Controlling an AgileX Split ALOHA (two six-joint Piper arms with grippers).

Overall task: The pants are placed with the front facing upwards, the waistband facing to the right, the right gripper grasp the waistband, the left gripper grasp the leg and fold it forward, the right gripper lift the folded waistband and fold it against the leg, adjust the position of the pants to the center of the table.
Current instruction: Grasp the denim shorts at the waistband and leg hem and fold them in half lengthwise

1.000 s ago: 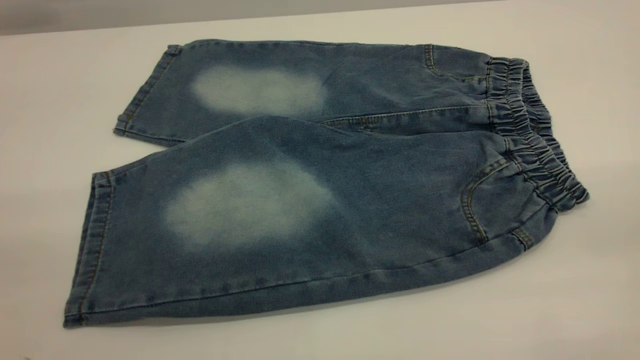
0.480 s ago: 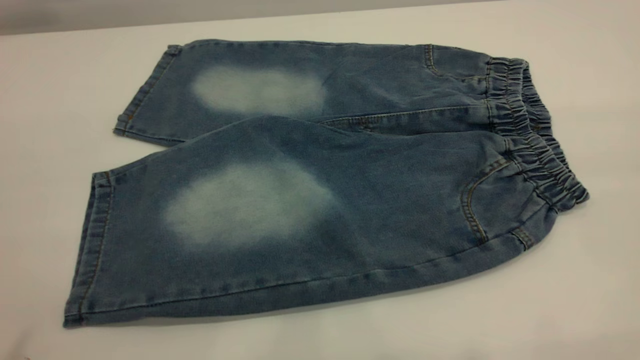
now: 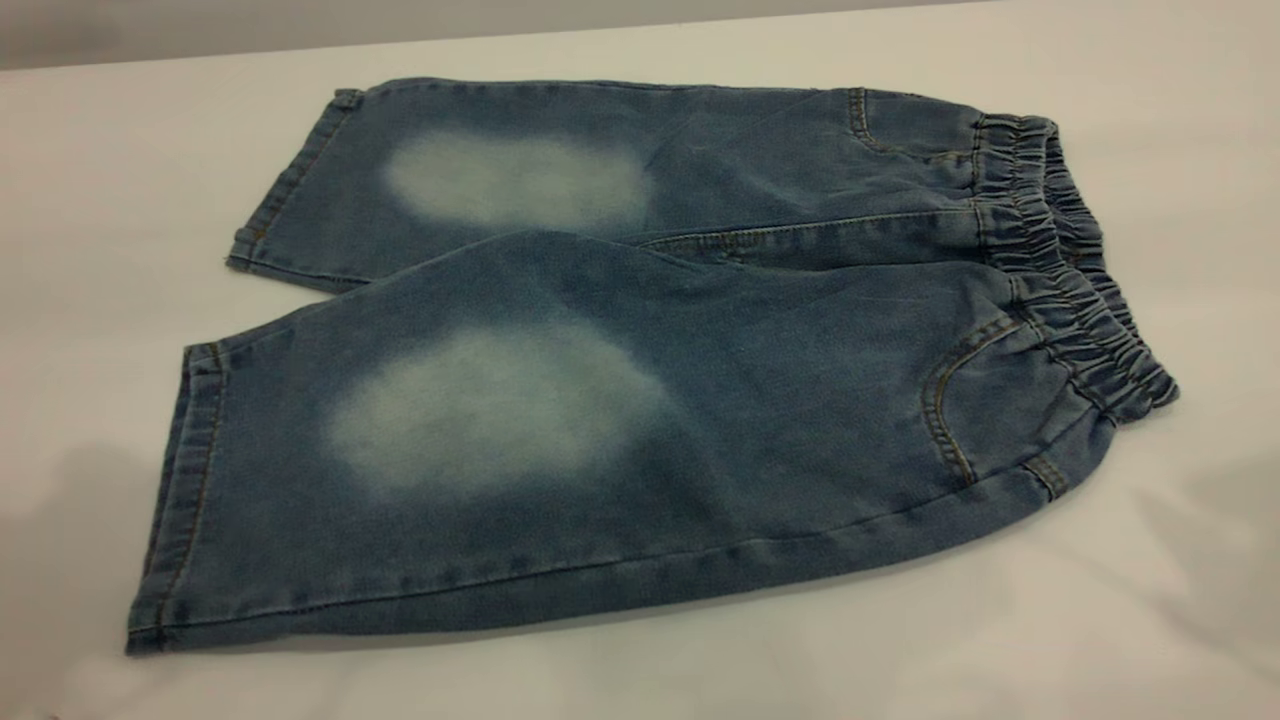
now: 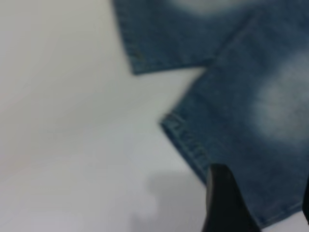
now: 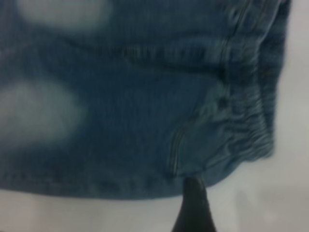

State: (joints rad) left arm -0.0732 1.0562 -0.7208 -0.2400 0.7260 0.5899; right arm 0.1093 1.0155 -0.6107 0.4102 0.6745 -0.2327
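One pair of blue denim pants (image 3: 640, 370) lies flat, front up, on the white table (image 3: 1150, 620), its two legs pointing left and its gathered waistband (image 3: 1065, 265) to the right. Nothing else sits on the table. The left gripper (image 4: 263, 203) hovers spread above the near leg's hem. The right gripper (image 5: 193, 205) hovers by the waistband's near corner; only one finger shows, so its state cannot be told.

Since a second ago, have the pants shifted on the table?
No. In the exterior view the pants lie where they did: leg hems and waistband keep the same places against the table's far edge.
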